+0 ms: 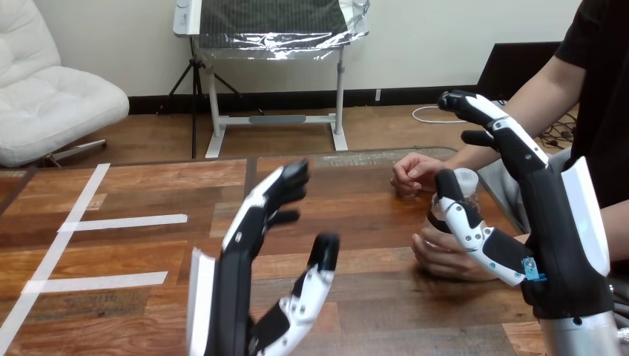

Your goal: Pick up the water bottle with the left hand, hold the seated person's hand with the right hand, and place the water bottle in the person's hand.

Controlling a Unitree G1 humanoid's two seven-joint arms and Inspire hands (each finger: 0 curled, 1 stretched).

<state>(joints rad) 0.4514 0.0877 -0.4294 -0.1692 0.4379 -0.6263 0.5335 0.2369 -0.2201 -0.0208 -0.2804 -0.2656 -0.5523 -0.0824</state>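
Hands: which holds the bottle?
The person's lower hand curls round the water bottle; their upper hand and the robot's left hand and right hand hold nothing.

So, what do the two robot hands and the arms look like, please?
The left robot hand and the right robot hand are both black, with long white shells on their backs. The fingers are jointed, black with white covers and rounded black tips. The right one has a small blue part near the thumb's base, and its forearm is silver metal.
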